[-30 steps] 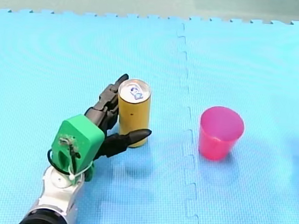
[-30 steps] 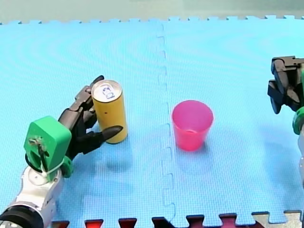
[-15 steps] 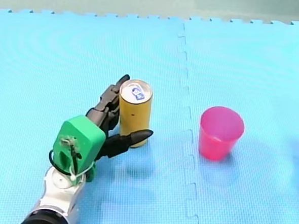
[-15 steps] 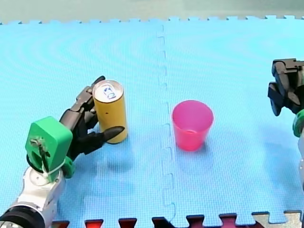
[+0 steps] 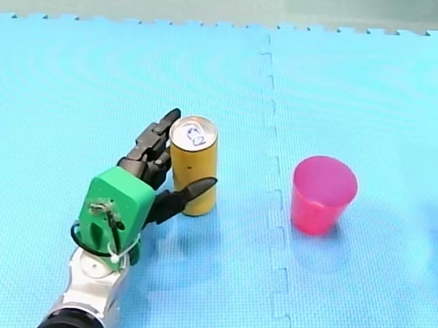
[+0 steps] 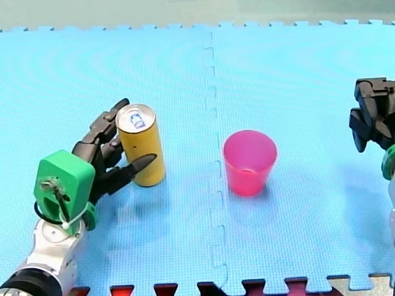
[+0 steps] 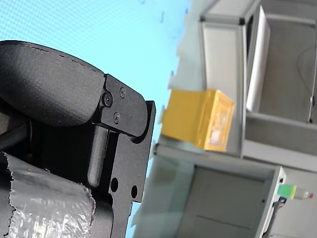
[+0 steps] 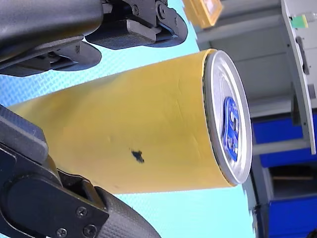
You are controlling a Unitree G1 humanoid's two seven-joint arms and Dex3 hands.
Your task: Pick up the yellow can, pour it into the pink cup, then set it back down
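Yellow can [image 5: 193, 170]: upright, axis vertical, clasped in left hand [image 5: 153, 176]; pink cup [image 5: 323, 194] stands to its right, right hand [image 6: 373, 120] beyond, holding nothing.

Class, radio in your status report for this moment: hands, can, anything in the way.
Left hand shut on yellow can. Right hand far right, holding nothing. Nothing between can and pink cup.
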